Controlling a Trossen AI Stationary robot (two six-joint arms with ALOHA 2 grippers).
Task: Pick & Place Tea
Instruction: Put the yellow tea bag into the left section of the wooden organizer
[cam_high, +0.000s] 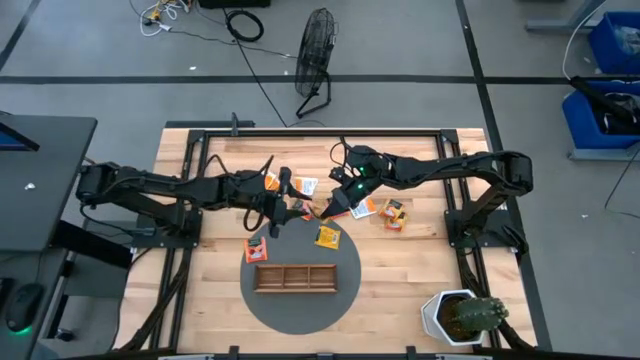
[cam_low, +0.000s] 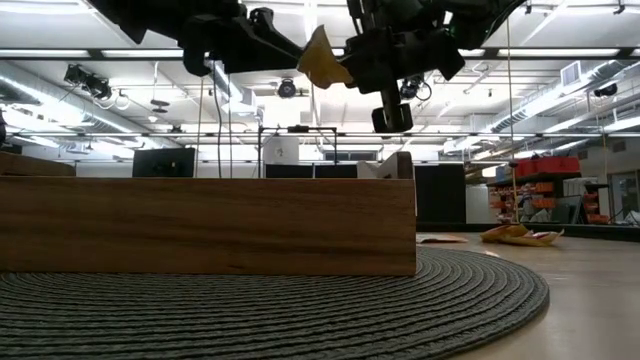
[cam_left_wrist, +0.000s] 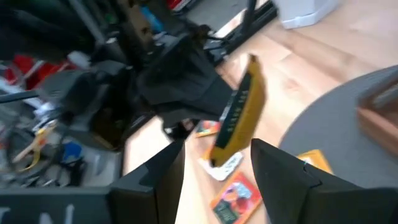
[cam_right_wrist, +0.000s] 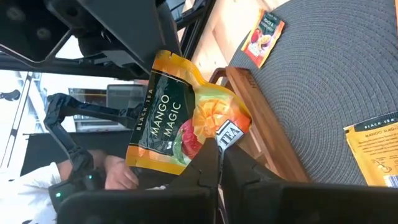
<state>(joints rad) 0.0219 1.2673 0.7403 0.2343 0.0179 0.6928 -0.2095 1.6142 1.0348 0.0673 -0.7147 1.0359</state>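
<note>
The round grey mat (cam_high: 300, 300) carries the wooden tray (cam_high: 295, 277), with loose tea sachets (cam_high: 328, 237) on the mat and on the table beyond it. Above the mat's far edge, the right gripper (cam_right_wrist: 219, 163) pinches a yellow mango sachet (cam_right_wrist: 180, 118) in the air. Facing it close by, the left gripper (cam_left_wrist: 214, 165) has its jaws spread.

About nine tea sachets (cam_high: 327, 237); one tray (cam_high: 294, 277); one mat (cam_high: 300, 312); two arms (cam_high: 170, 187); one cactus (cam_high: 470, 313).
</note>
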